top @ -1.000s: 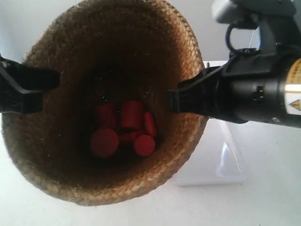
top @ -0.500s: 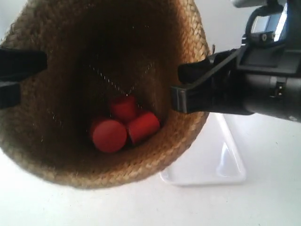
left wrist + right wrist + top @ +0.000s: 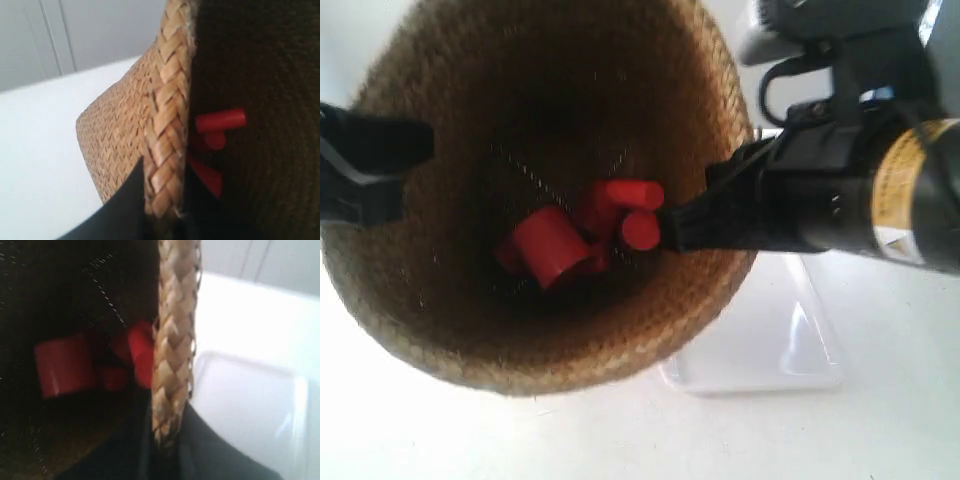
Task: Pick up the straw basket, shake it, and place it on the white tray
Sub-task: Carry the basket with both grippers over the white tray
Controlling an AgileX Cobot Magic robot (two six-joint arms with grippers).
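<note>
The straw basket [image 3: 450, 330] fills the exterior view, held up in the air with its dark inside facing the camera. Red cylinders [image 3: 555, 245] are tumbling loose inside it. My left gripper [image 3: 162, 200] is shut on the braided rim [image 3: 167, 125], one finger outside and one inside. My right gripper [image 3: 167, 440] is shut on the opposite rim [image 3: 172, 340] the same way. In the exterior view the right gripper [image 3: 705, 215] pinches the rim from the right, and the left arm [image 3: 365, 165] holds it from the left. The white tray [image 3: 790, 340] lies on the table below, partly hidden by the basket.
A white table [image 3: 880, 430] lies under everything. The tray [image 3: 250, 405] also shows beside the right gripper. Pale wall panels [image 3: 75, 35] stand behind the table. The red cylinders [image 3: 220, 120] show inside the basket in the left wrist view.
The basket has shifted up and down between frames while both grippers keep hold of the rim. The red cylinders have jumped off the bottom and changed places.
</note>
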